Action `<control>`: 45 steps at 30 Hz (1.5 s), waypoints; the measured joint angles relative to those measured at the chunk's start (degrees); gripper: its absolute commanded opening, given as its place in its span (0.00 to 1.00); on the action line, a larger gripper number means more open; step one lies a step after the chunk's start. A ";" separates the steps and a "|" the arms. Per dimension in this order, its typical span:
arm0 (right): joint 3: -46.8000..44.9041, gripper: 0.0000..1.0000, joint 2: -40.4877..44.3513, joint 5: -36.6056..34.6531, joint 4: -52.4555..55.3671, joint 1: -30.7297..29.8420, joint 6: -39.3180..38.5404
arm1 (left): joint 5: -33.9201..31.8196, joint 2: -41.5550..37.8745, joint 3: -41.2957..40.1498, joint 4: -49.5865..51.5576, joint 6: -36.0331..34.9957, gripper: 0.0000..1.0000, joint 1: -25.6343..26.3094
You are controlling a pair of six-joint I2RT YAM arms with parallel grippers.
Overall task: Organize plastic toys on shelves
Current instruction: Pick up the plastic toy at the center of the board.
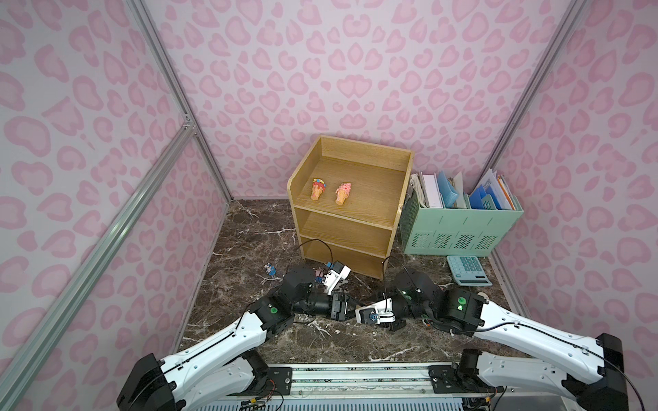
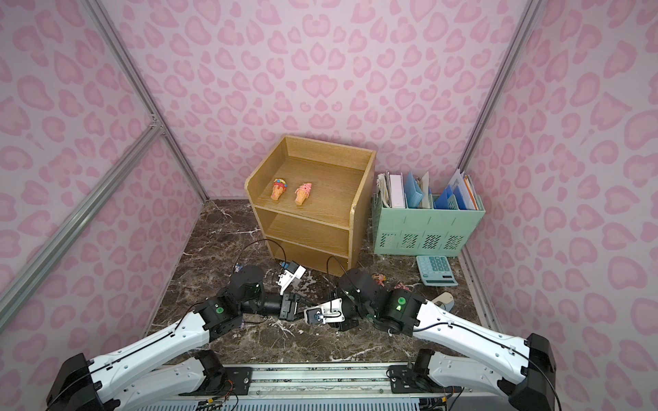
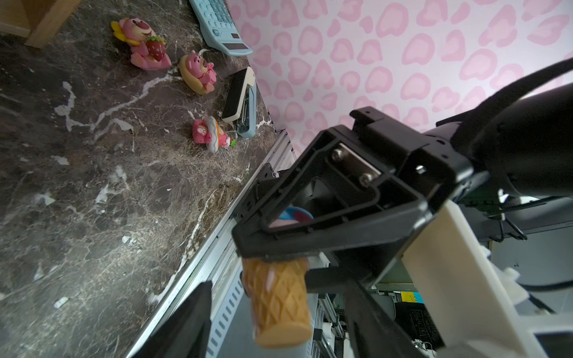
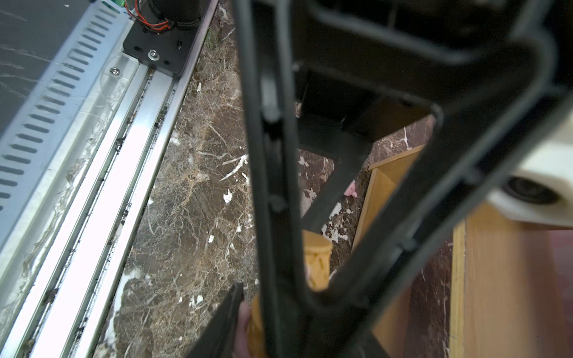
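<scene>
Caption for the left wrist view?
Right hand grips an ice-cream cone toy between the left hand's parted fingers; three pink bear figurines beyond.

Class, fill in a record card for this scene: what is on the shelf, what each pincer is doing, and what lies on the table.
Shelf top tier: two cones, side by side
Right pincer: shut on a third cone, gripping its top end
Left pincer: open, fingers either side of that cone's base
Table toys: three pink bears, a blue figure
Other items: calculator, stapler, file box
Stage: probably a hand-over between arms
</scene>
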State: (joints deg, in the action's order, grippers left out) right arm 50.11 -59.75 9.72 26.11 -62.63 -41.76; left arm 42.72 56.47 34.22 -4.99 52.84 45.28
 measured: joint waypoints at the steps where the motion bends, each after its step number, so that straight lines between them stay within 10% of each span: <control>1: 0.02 0.18 0.00 0.13 -0.02 0.00 0.02 | -0.24 0.09 0.22 0.42 -0.37 0.62 0.02; 14: 0.33 0.20 -0.42 -0.20 0.90 -1.18 0.63 | -1.31 0.55 0.90 0.92 -0.70 0.17 0.26; 26: -2.82 0.88 6.36 -3.76 -6.73 -1.42 9.16 | -8.17 -12.79 -0.35 7.56 -1.95 0.09 0.15; 35: -13.70 0.94 19.50 2.80 -26.56 6.64 36.41 | -18.34 -24.09 -0.81 8.61 -4.87 0.09 -0.37; 45: -20.44 0.90 14.14 21.68 -59.45 15.50 79.78 | -22.38 -27.26 1.66 2.82 -8.52 0.09 -0.37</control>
State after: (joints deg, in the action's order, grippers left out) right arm 29.67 -45.60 31.40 -33.34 -47.13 38.02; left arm 20.34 29.21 35.88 -2.17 44.31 44.91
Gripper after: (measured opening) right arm 0.896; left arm 0.240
